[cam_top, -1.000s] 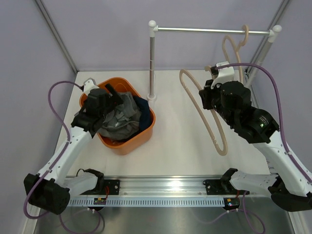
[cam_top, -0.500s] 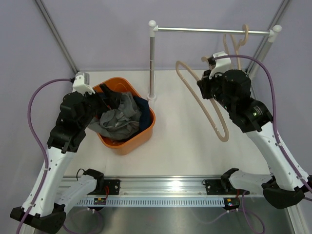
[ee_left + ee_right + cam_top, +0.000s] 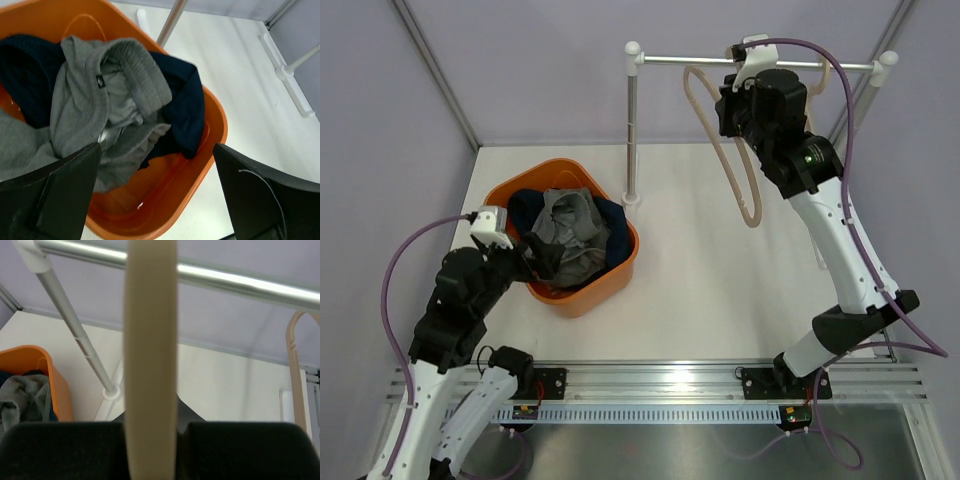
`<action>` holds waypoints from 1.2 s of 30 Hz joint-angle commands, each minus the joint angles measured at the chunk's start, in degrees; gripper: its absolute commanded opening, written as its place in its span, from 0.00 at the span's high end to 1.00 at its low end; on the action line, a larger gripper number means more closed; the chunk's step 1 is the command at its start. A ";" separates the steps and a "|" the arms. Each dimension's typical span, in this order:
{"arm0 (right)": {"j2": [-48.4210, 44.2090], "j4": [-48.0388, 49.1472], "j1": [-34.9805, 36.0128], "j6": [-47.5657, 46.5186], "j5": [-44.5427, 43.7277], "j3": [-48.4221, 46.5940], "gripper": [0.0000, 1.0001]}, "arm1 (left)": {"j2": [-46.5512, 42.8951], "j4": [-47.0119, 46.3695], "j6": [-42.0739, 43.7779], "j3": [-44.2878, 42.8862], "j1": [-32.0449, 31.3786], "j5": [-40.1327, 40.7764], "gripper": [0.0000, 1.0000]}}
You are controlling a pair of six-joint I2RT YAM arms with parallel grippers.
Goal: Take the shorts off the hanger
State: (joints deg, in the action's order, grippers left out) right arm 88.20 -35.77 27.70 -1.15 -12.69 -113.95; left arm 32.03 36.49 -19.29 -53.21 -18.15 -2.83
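Overhead, the round-cornered orange plastic tub (image 3: 582, 300) stands on the left half of the white table (image 3: 710, 290), with both limp garments heaped inside. The larger mid-grey cloth shorts (image 3: 565, 225) lie on top, and the dark navy blue shorts (image 3: 618, 232) are tucked beneath them against the tub's right wall. Only the left wrist view shows the left gripper (image 3: 157, 197) spread wide above the tub's near rim, holding nothing, and a small dark label (image 3: 101, 81) on the grey cloth. Only the right wrist view shows the right gripper (image 3: 150, 450) closed on the pale beige looped hanger (image 3: 150, 340), whose band rises between its dark fingers and crosses the horizontal silver metal rail (image 3: 225, 281). A second beige hanger (image 3: 295, 365) shows at the right. Pale lilac walls (image 3: 540, 80) enclose the table, and a ribbed aluminium track (image 3: 650, 378) edges its near side.
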 commanded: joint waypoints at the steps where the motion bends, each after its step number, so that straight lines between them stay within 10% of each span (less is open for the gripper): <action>1: 3.98 1.67 -0.89 -1.14 -1.90 -7.41 1.00 | -6.43 1.30 -0.40 5.91 0.13 -0.07 0.01; 19: 25.78 -0.62 -5.11 -0.87 0.03 -26.93 1.00 | -11.64 0.78 -0.75 9.35 -0.74 3.18 0.01; 36: 22.55 2.55 -6.00 2.45 1.00 -16.05 1.00 | -11.46 0.60 -0.75 9.53 -0.83 3.18 0.01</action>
State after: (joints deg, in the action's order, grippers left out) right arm 113.27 -33.61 22.33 -0.69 -12.34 -132.33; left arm 20.03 39.77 -19.99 -43.97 -18.65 -0.19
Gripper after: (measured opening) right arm 0.130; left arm 0.987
